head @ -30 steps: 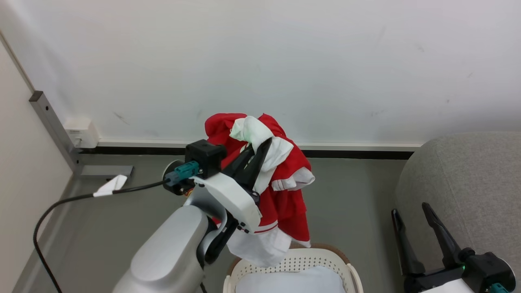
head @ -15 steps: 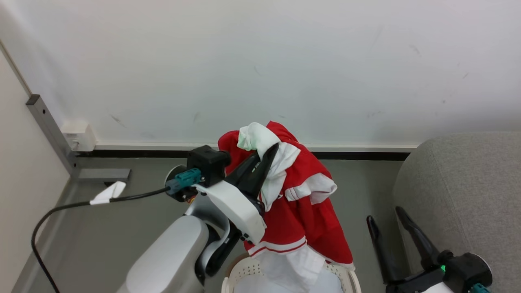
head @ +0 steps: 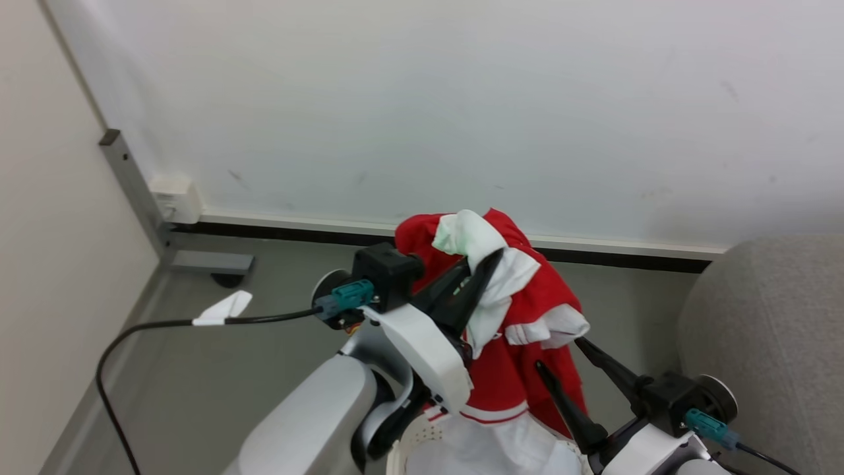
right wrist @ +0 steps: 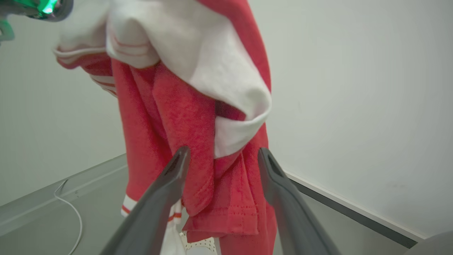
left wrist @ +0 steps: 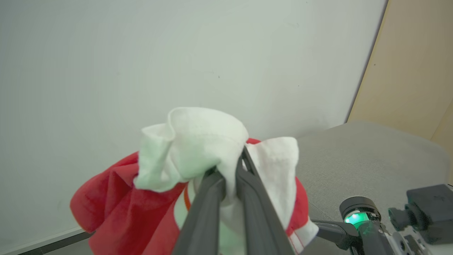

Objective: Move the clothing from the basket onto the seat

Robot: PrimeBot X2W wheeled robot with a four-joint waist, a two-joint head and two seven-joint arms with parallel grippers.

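Observation:
The clothing [head: 550,293], a bright red garment with white trim, hangs in the air from my left gripper [head: 481,258], which is shut on a white fold near its top. In the left wrist view the left gripper [left wrist: 229,169] pinches that white fold of the clothing [left wrist: 193,148]. My right gripper [head: 560,354] is open beside the hanging lower part. In the right wrist view the right gripper [right wrist: 223,153] has red folds of the clothing [right wrist: 166,106] between its spread fingers. The basket [head: 422,441] peeks in at the bottom edge, under the garment. The grey seat [head: 771,330] stands at the right.
A white wall with a dark baseboard [head: 297,232] runs close behind. A black cable with a white tag [head: 221,309] trails over the grey floor at the left. A grey metal post [head: 132,185] and a white socket box [head: 175,198] stand in the left corner.
The head camera has shifted. My right gripper has come in from the lower right to the garment's hanging part. The left gripper still holds the garment up, now nearer the seat.

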